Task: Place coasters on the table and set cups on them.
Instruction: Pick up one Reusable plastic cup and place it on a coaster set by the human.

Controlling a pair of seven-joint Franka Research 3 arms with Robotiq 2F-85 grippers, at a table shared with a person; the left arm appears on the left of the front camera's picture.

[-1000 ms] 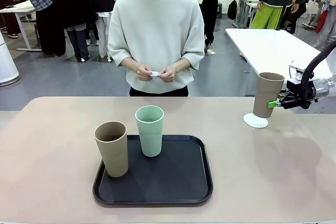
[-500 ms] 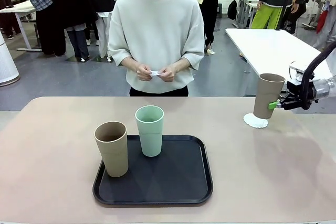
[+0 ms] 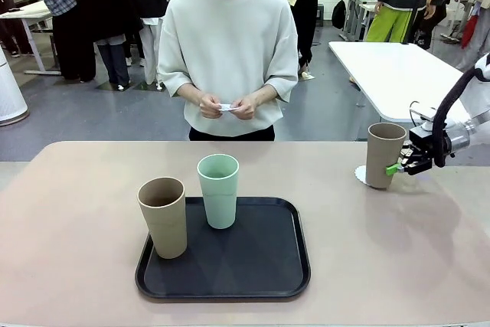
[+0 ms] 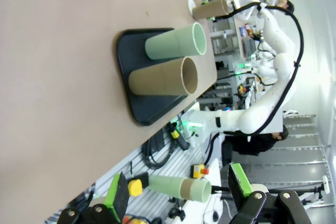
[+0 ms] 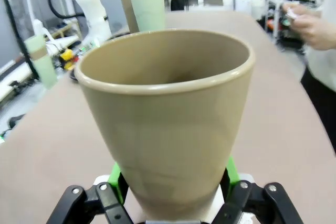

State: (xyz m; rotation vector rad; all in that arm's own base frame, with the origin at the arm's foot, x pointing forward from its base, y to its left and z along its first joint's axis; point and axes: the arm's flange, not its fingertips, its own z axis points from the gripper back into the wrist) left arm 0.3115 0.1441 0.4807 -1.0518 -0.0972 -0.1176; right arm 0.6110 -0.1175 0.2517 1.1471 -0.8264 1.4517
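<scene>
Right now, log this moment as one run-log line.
right gripper: shut on tan cup | tan cup: upright, on or just above coaster | left gripper: open, empty | tray: mint cup, second tan cup

This is a robotics lab or open demo hall, not a home. A white robot arm (image 4: 260, 116) is mounted along the near edge of the beige counter (image 3: 398, 250), with black cables (image 4: 155, 153) and a yellow box with a red stop button (image 4: 198, 170) beside it. Beyond the counter's far edge, a bare grey floor (image 3: 99, 116) holds white work tables (image 3: 390, 70) and groups of standing people (image 3: 99, 13).
</scene>
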